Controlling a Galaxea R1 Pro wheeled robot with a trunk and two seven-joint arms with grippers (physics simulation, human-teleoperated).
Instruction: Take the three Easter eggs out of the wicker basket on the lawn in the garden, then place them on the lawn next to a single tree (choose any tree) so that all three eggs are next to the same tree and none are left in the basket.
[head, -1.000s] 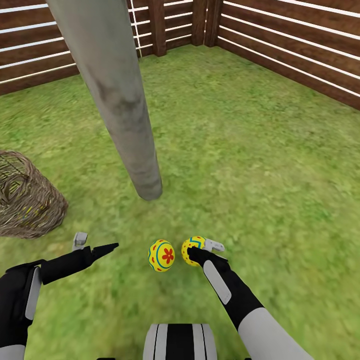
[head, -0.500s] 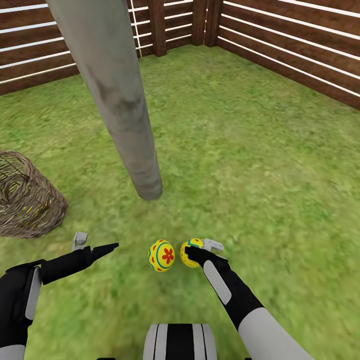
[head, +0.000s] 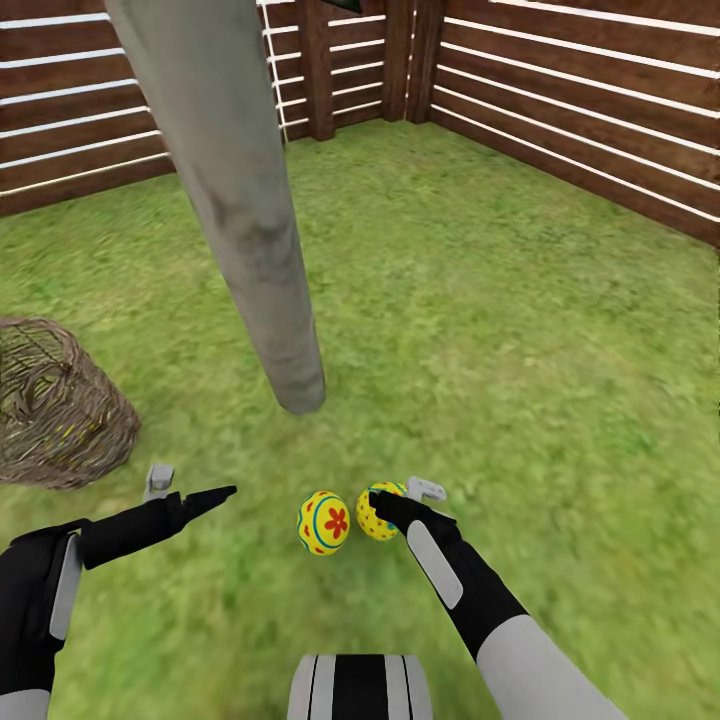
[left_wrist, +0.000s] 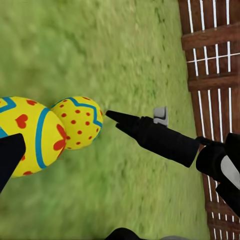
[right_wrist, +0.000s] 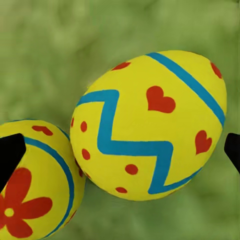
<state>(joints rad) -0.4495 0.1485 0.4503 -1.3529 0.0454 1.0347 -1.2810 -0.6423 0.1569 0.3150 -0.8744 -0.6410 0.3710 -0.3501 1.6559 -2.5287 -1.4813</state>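
Fingers of the right gripper (head: 398, 497), both black, stand on either side of a yellow egg with red dots (head: 377, 513), and whether they press on it cannot be told from the head view. Just beside that egg, on the side away from the gripper's grey fitting, a second egg with a red flower (head: 323, 522) sits on the lawn (head: 520, 350), the two nearly touching. Ahead of the fingers rises the grey tree trunk (head: 250, 220), its foot close to both eggs. The left gripper (head: 190, 487) hangs low over the grass with its two black fingers spread apart and nothing between them. Beyond it lies the brown wicker basket (head: 60, 410), flecks of yellow showing through its weave. A slatted wooden fence (head: 580, 110) closes the far side.

From the left wrist, the flower egg (left_wrist: 30, 135) lies nearest and the dotted egg (left_wrist: 80, 122) touches it. Past them the right arm's black finger (left_wrist: 122, 120) points at the dotted egg.

From the right wrist, the dotted egg (right_wrist: 150, 125), with a blue zigzag and red hearts, sits between the two dark fingertips (right_wrist: 10, 155), nearer the right one. A gap shows on each side, so the fingers are parted and not gripping. The flower egg (right_wrist: 32, 190) lies against it, by one fingertip.
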